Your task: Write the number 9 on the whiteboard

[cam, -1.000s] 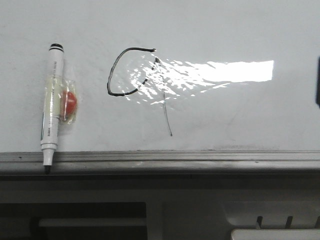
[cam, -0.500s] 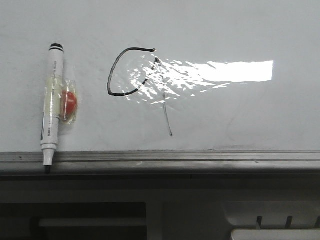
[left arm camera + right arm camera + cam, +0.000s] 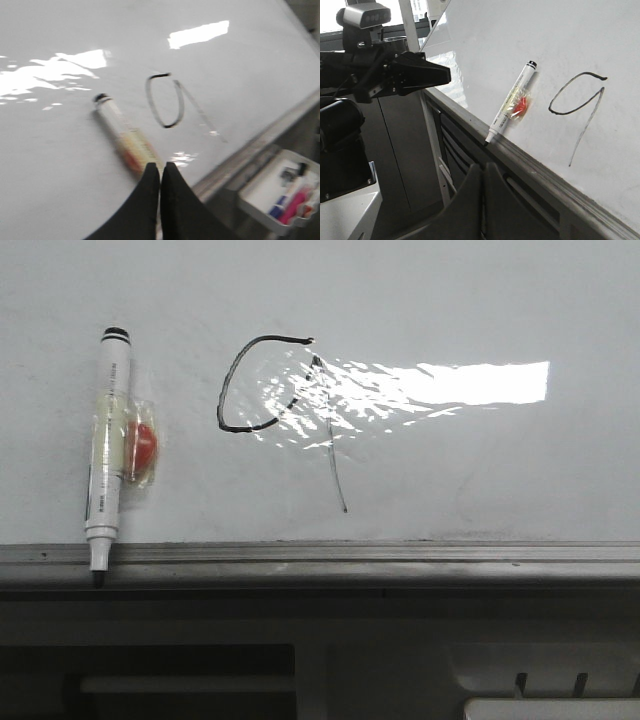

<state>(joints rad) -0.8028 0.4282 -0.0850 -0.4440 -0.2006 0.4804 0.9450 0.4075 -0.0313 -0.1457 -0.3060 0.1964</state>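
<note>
A black hand-drawn number 9 (image 3: pixel 222 400) stands on the whiteboard (image 3: pixel 480 300), an open loop with a faint slanted stem; it also shows in the left wrist view (image 3: pixel 152 102) and the right wrist view (image 3: pixel 559 102). A white marker pen (image 3: pixel 106 455) with tape and a red blob on its barrel rests upright against the board, tip down on the grey ledge (image 3: pixel 400 555). My left gripper (image 3: pixel 160 167) is shut and empty, off the board near the pen (image 3: pixel 122 135). My right gripper (image 3: pixel 483 167) is shut and empty, below the ledge (image 3: pixel 530 165). Neither gripper shows in the front view.
A white tray (image 3: pixel 280 195) with coloured markers sits below the ledge. In the right wrist view the left arm (image 3: pixel 405 72) hangs in front of the board's left end, with a camera head (image 3: pixel 365 15) and dark cabinet panels behind.
The front view has shifted very slightly; a dark shape at its right edge one second ago is gone. Pen and number 9 stay in place.
</note>
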